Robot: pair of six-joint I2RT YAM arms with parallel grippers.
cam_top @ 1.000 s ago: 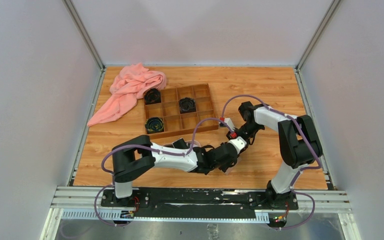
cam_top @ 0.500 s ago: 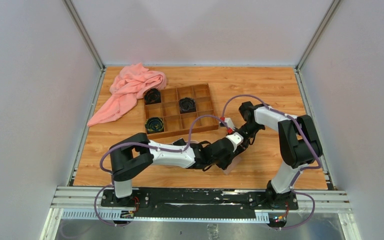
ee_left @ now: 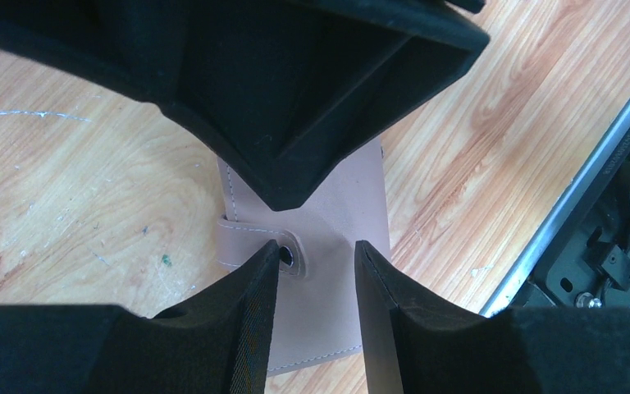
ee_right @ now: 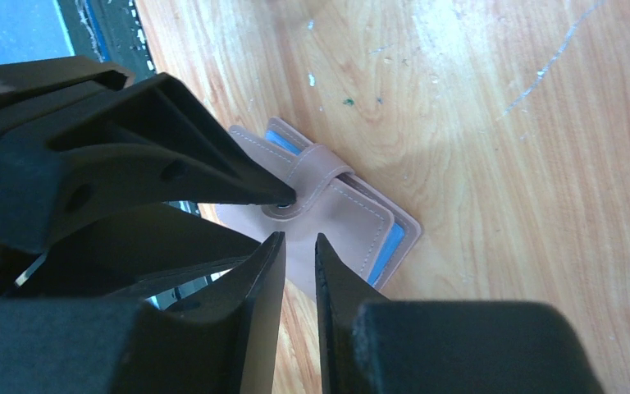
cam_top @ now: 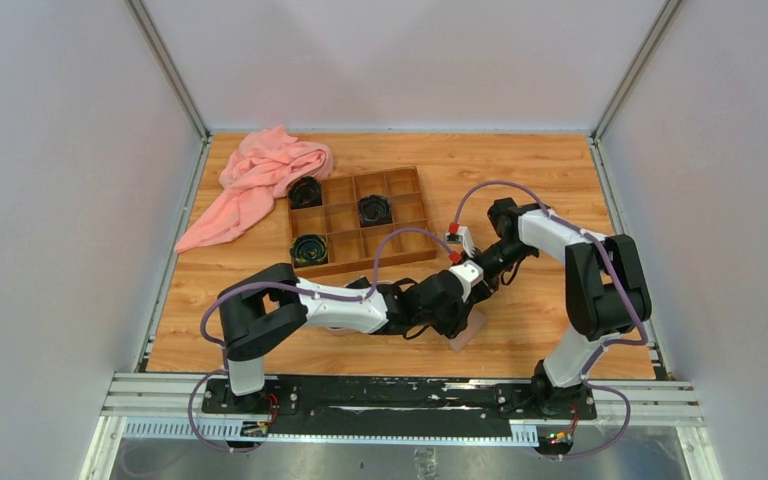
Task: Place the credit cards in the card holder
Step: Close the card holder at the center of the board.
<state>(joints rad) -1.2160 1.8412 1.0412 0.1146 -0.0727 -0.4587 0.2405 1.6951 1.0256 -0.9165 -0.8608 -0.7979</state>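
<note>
The left gripper point(ee_left: 317, 250) has its jaws parted with nothing between them, right over the card holder point(ee_right: 340, 217), and one fingertip point(ee_right: 254, 187) is down at the snap button point(ee_left: 289, 254)! The right gripper point(ee_right: 299, 240) shows just a slim gap, gripping nothing, tips over the same flap. The holder lies folded flat, strap point(ee_right: 316, 168) across, blue lining peeking out, on the table point(cam_top: 520, 170) close to the near edge, right of centre. Farther back and to the left sit the compartment box point(cam_top: 360, 218) and the pink cloth point(cam_top: 260, 180).

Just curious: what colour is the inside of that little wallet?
Blue, peeking out at the edges of the tan-pink card holder; clearest in the right wrist view.
</note>
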